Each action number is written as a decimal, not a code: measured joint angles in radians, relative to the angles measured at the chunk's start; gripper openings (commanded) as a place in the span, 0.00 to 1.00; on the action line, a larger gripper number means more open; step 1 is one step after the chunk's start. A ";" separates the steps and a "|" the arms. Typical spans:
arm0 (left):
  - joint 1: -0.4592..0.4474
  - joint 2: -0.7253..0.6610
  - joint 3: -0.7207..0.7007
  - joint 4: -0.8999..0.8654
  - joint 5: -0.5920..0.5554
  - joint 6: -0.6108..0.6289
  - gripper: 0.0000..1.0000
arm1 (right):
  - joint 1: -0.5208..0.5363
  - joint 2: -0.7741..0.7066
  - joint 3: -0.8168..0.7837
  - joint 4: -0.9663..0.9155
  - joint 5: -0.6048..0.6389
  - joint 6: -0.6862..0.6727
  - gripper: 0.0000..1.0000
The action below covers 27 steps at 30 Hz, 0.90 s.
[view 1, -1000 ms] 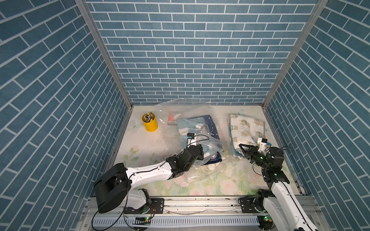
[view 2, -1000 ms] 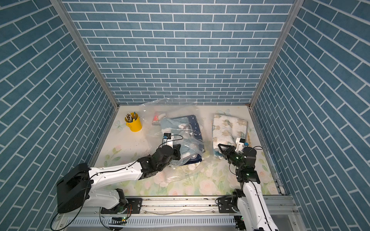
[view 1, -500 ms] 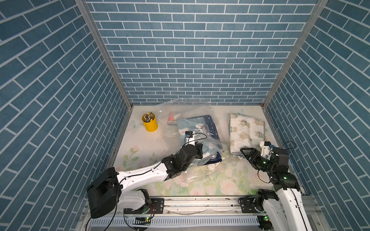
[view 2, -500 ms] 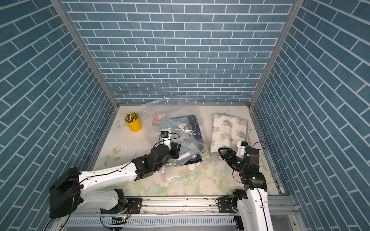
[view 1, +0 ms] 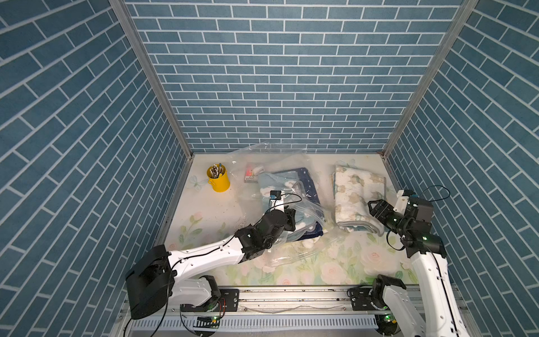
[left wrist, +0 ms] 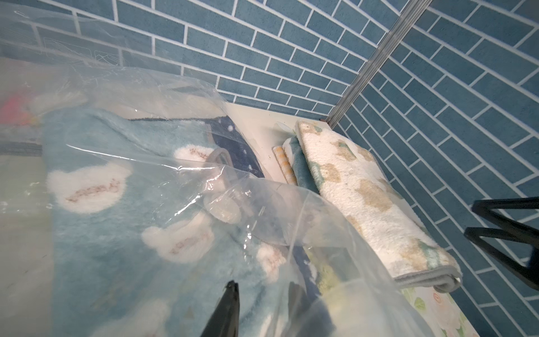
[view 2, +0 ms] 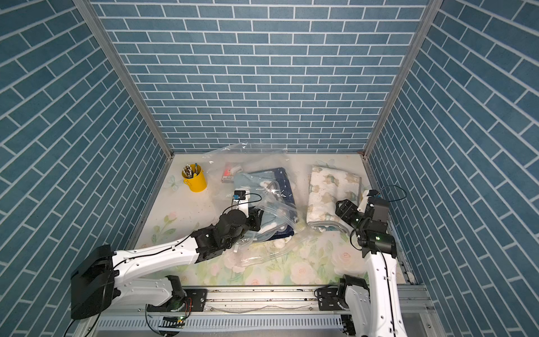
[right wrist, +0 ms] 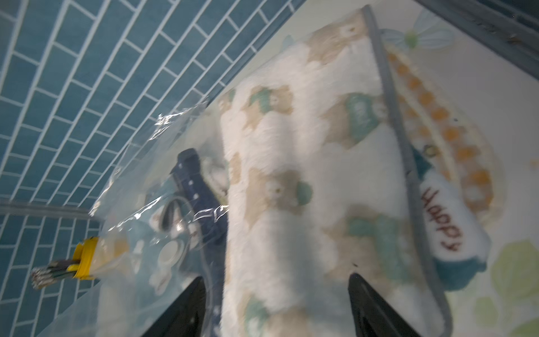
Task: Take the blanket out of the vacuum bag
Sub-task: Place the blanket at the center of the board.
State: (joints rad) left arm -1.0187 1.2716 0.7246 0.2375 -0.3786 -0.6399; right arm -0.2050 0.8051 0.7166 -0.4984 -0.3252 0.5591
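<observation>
Plastic vacuum bag (view 1: 274, 159) lies against slightly parted left pincer (view 1: 291, 219); right pincer (view 1: 373, 208) wide.

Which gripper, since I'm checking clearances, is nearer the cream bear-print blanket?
Right. The right gripper sits open at the right edge of the cream blanket. The left gripper is farther off, at the vacuum bag holding the blue blanket.

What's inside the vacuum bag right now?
Folded light-blue blanket with white bear patches; a red-and-white packet shows through the bag at the back. Anything beneath the blanket is hidden.
</observation>
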 measured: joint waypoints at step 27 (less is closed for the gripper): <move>0.003 0.013 -0.026 0.038 0.015 0.024 0.30 | -0.084 0.016 -0.254 0.097 -0.069 0.013 0.32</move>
State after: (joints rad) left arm -1.0153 1.2846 0.6987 0.2756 -0.3637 -0.6163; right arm -0.2893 0.8215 0.4622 -0.4015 -0.3943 0.5724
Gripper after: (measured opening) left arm 0.301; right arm 0.436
